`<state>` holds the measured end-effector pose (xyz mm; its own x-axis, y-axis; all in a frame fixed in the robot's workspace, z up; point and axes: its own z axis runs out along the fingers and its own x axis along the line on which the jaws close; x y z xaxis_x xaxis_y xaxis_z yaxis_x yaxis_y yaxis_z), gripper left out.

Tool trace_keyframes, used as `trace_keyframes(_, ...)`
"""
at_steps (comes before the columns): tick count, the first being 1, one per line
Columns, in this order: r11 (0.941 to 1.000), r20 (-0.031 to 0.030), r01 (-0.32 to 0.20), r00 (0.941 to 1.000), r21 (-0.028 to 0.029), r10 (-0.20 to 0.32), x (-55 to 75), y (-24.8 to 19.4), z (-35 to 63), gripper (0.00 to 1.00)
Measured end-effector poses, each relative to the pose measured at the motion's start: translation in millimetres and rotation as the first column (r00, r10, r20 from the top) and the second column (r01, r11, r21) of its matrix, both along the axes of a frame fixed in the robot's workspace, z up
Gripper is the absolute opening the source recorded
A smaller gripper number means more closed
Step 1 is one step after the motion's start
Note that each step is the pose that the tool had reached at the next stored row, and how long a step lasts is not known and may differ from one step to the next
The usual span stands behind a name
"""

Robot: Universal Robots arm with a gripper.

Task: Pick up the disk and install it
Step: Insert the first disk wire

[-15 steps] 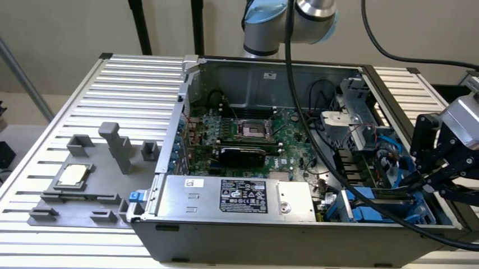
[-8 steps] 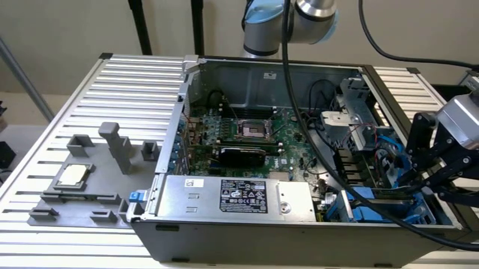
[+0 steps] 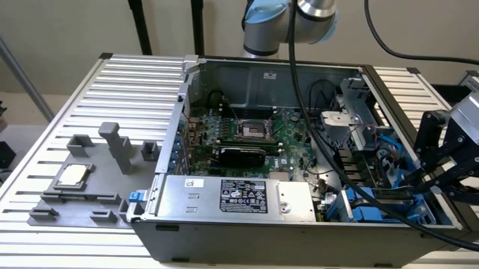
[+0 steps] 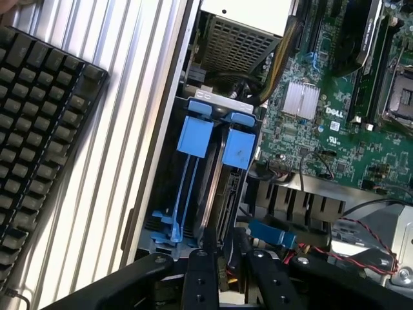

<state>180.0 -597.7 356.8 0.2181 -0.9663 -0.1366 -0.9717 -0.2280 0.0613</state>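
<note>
The disk (image 4: 226, 194) stands on edge in the drive bay at the corner of the open computer case (image 3: 179, 112), its blue carrier tab (image 4: 237, 148) at the far end. In the exterior view it shows as a dark slab (image 3: 392, 194) at the case's right. My gripper (image 4: 229, 265) hangs over its near end, one black finger (image 4: 200, 274) on each side, a little apart from it and open. In the exterior view the gripper (image 3: 420, 188) reaches in from the right.
A second blue-fronted carrier (image 4: 193, 135) sits beside the disk in the bay. The power supply (image 3: 232, 196), motherboard (image 3: 254, 134) and black cables (image 3: 329, 157) fill the case. A keyboard (image 4: 39, 129) lies outside it. A grey fixture with a CPU chip (image 3: 73, 175) sits on the slatted table.
</note>
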Motion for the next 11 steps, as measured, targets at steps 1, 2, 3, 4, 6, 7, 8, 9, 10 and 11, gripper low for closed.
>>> trace_keyframes(1,1.0000,-0.0001,0.000,1.0000,0.0001,0.000,0.7,-0.3,0.0,0.25)
trace_keyframes(2,1.0000,-0.0003,0.000,1.0000,0.0004,0.000,1.0,-0.7,0.0,0.25)
trace_keyframes(3,1.0000,-0.0003,0.000,1.0000,0.0009,0.000,1.1,-1.1,0.0,0.27)
trace_keyframes(4,1.0000,-0.0004,0.000,1.0000,0.0013,0.000,1.2,-1.5,0.0,0.27)
trace_keyframes(6,1.0000,-0.0005,0.000,1.0000,0.0020,0.000,1.5,-2.0,-0.3,0.33)
trace_keyframes(7,1.0000,-0.0004,0.000,1.0000,0.0022,0.000,1.6,-2.1,-0.7,0.33)
trace_keyframes(8,1.0000,-0.0004,0.000,1.0000,0.0022,0.000,1.7,-2.1,-1.2,0.33)
trace_keyframes(9,1.0000,-0.0004,-0.001,1.0000,0.0023,0.001,1.7,-2.2,-2.1,0.33)
trace_keyframes(10,1.0000,-0.0004,-0.001,1.0000,0.0023,0.001,1.8,-2.2,-3.0,0.33)
trace_keyframes(11,1.0000,-0.0004,-0.001,1.0000,0.0023,0.001,1.9,-2.2,-3.8,0.33)
